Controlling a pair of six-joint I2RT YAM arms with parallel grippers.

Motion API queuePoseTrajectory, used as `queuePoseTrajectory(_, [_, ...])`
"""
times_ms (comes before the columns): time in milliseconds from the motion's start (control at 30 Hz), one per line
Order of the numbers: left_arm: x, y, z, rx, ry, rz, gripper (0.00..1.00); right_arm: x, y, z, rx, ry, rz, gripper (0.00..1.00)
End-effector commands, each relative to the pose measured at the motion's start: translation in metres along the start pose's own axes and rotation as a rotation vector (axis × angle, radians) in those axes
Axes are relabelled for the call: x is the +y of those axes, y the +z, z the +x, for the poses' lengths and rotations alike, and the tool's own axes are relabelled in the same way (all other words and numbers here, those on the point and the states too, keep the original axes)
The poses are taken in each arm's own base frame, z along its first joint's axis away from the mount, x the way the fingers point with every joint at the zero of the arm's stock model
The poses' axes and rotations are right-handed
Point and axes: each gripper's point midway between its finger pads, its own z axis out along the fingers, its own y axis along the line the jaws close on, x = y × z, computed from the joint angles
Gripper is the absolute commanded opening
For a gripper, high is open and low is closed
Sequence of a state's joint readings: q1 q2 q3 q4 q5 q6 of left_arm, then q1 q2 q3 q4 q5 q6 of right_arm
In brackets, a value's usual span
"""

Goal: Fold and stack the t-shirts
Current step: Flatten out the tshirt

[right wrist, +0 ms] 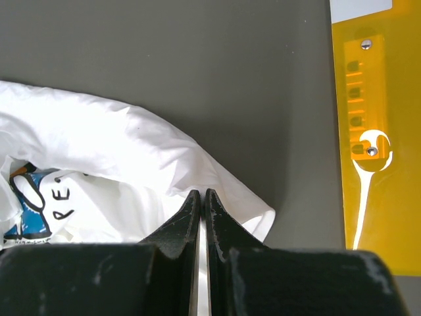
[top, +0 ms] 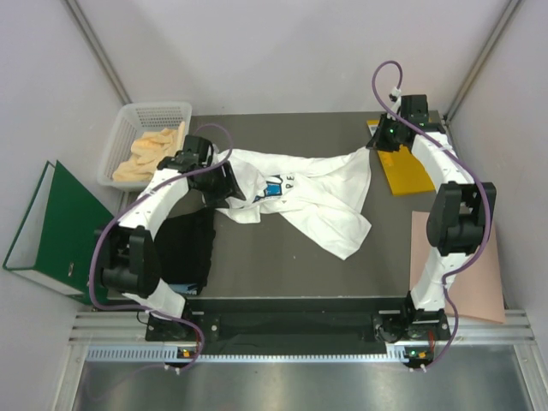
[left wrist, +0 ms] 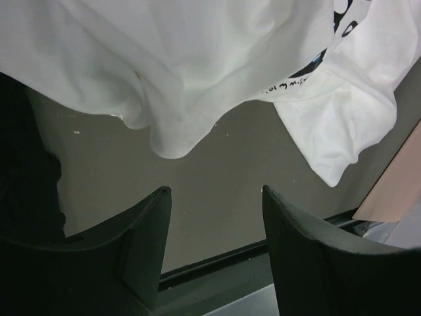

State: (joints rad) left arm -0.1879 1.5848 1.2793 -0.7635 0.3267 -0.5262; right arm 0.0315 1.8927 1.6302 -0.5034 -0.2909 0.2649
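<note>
Right gripper (right wrist: pixel 200 192) has its jaws pinched almost together, with only a thin sliver of white cloth between them. It has the white shirt (right wrist: pixel 131 151) by an edge near a corner, at the far right of the table (top: pixel 282 257), just beside the yellow folder (right wrist: pixel 368 131).

Left gripper (left wrist: pixel 216 191): jaws wide apart, nothing between them, only bare table. The shirt's edge hangs just past the fingertips; I can't tell if it touches them.

The white shirt (top: pixel 317 193) is unfolded and rumpled, strung across the far half of the table between the two grippers. The blue print faces up, and one flap trails toward the centre.

The black shirt (top: pixel 187 244) is at the near left, partly under the left arm and apart from the white one. I can't tell how it's folded.

Off to the sides are a pink sheet (top: pixel 462 274) on the right, and a basket (top: pixel 154 109) and green binder (top: pixel 51 223) on the left.
</note>
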Motion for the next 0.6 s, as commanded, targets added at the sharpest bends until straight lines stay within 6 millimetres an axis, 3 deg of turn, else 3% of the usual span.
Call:
queuePoseTrajectory(0, [-0.017, -0.008, -0.005, -0.054, -0.024, 0.092, 0.62, 0.002, 0.001, -0.013, -0.034, -0.011, -0.022, 0.0])
queuePoseTrajectory(433, [0.012, 0.034, -0.008, -0.036, -0.031, -0.002, 0.59, 0.0, 0.002, -0.01, -0.025, -0.015, -0.017, 0.01])
queuePoseTrajectory(567, [0.015, 0.038, -0.012, -0.039, -0.022, -0.025, 0.59, 0.0, 0.002, -0.011, -0.025, -0.015, -0.017, 0.0])
